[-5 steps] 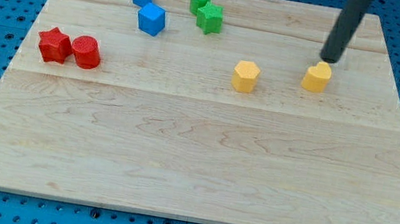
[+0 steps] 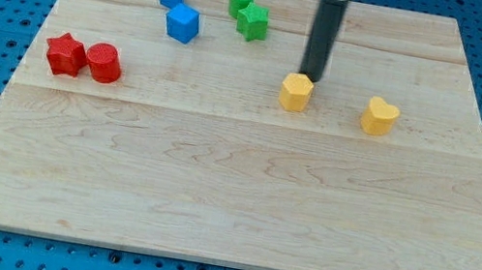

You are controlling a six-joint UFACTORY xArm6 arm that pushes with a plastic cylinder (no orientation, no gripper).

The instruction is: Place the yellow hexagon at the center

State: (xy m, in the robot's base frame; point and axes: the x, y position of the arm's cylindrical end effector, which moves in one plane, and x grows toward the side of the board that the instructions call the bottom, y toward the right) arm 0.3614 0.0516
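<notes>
The yellow hexagon (image 2: 295,92) is sitting on the wooden surface (image 2: 231,192), above centre and slightly toward the view's right. My tip (image 2: 311,76) is standing at its upper right edge, touching or just beside it; the rod is carrying no jaws, so none are showing. A yellow heart-shaped block (image 2: 380,116) is lying well apart toward the view's right. Two green blocks (image 2: 247,12) and two blue blocks (image 2: 178,8) are resting near the view's top, and two red blocks (image 2: 84,59) are touching at the view's left.
</notes>
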